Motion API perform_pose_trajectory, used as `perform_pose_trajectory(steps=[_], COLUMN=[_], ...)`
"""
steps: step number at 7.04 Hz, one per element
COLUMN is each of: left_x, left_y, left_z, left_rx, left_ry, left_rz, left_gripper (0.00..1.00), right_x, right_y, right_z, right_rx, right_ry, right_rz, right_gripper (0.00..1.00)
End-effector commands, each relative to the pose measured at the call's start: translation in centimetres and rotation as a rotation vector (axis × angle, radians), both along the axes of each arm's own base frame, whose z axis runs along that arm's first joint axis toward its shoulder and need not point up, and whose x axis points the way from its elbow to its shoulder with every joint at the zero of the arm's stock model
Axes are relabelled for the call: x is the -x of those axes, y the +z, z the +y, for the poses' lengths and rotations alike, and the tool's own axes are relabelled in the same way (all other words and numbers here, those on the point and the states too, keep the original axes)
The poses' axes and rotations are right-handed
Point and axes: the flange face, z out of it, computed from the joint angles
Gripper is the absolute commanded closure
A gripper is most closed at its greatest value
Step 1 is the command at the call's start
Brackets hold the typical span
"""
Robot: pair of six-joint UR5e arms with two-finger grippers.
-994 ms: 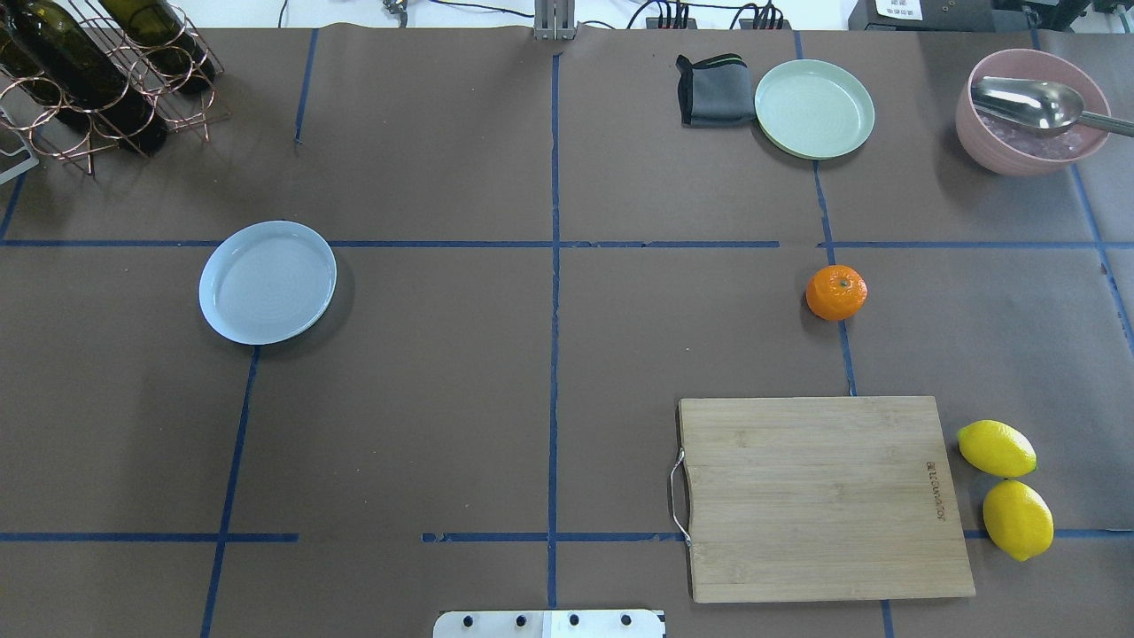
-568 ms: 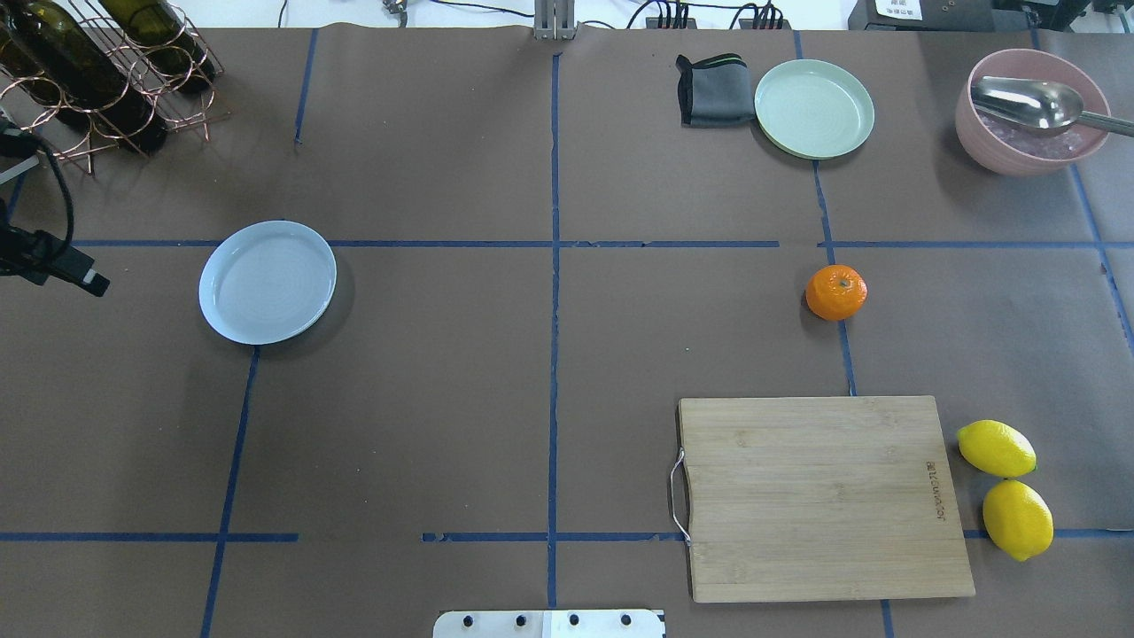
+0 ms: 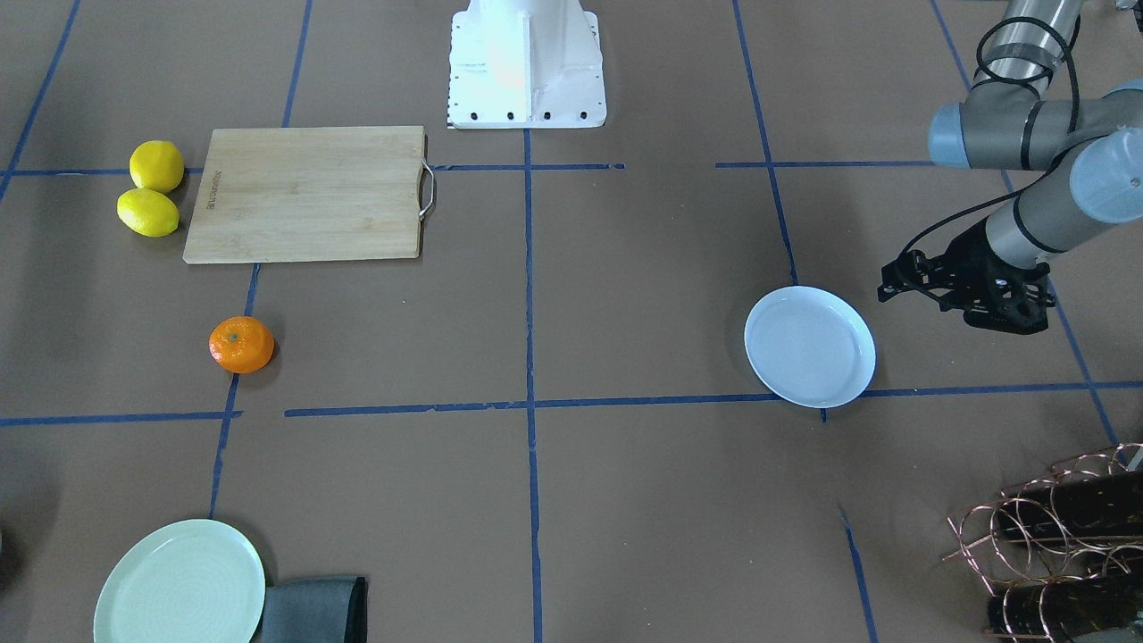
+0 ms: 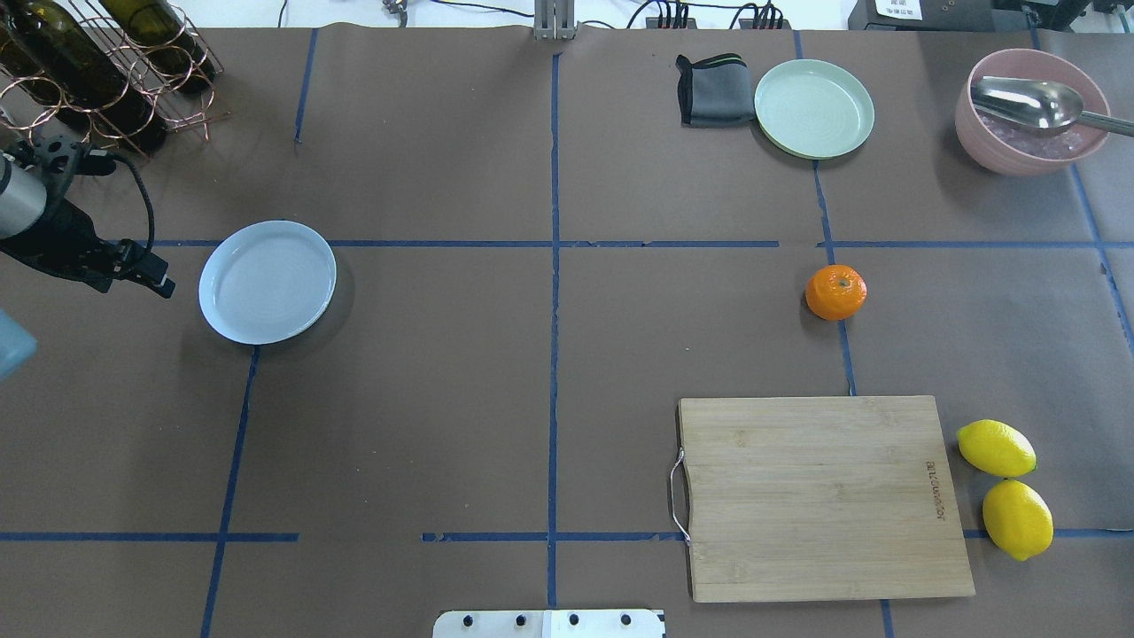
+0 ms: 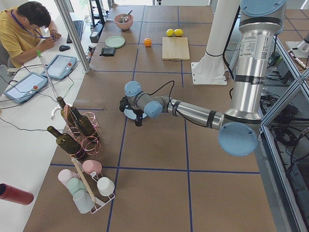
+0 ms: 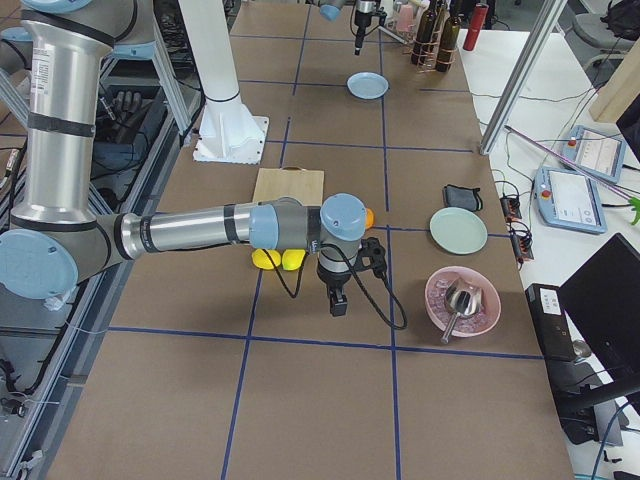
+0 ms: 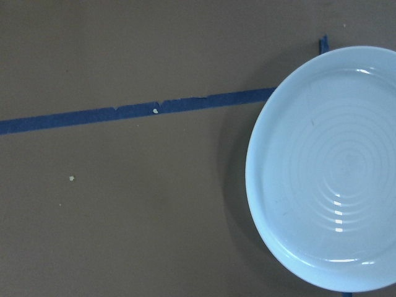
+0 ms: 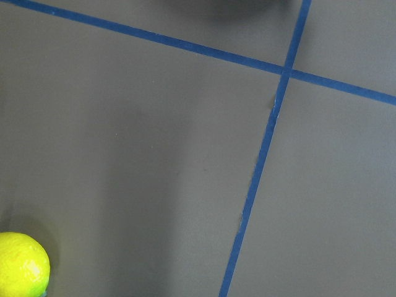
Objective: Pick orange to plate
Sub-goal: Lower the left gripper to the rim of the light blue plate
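I judge the orange (image 4: 835, 292) to be light and fairly firm, with a peel that gives a little. Its dimpled skin should not be slippery, but it is round and would roll if I nudged it off centre. I would come down from above and close across its widest middle, stem dot up, squeezing only enough to hold it. It sits on bare table on the robot's right half, beyond the cutting board (image 4: 824, 496) and apart from the 2 lemons (image 4: 997, 448). The plate (image 4: 267, 282) lies well away on the left half, with nothing on it. The left gripper (image 4: 159, 283) hangs just beside the plate's outer rim, so it is far across the table from the fruit; I cannot tell how wide its jaws stand. The right gripper (image 6: 338, 305) points down near the lemons, toward the table's right end, closer to the orange but not over it. I cannot tell its opening either.
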Motion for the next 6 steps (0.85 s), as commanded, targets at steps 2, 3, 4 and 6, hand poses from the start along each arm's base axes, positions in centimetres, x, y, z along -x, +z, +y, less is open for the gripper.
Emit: perform_pose_trajectory(steps=[2,3,4,6], left_x=[-5.4,-5.9,-7.2,-7.4], left_y=[-0.7,-0.6,-0.1,-0.2], left_z=[-0.5,-0.6,-0.3,-0.3], left_rx=[0.023,0.008,-0.007,-0.013], left_ry=[0.022,0.013,0.024,0.025], left_rz=[-0.021,-0.043,-0.057,-0.052], left_gripper=[0.0,0.0,0.01,0.28], right_x=[0.1,0.1,0.0,0.1], right_y=[-0.3,-0.3,-0.1,-0.3], right_z=[-0.1,0.0,0.2,0.0], right_rx=[0.001,0.001,0.004,0.043], right_ry=[0.011,0.011,0.011,0.055], right_rz=[-0.01,-0.01,-0.01,-0.01], right_gripper=[0.0,0.0,0.0,0.0])
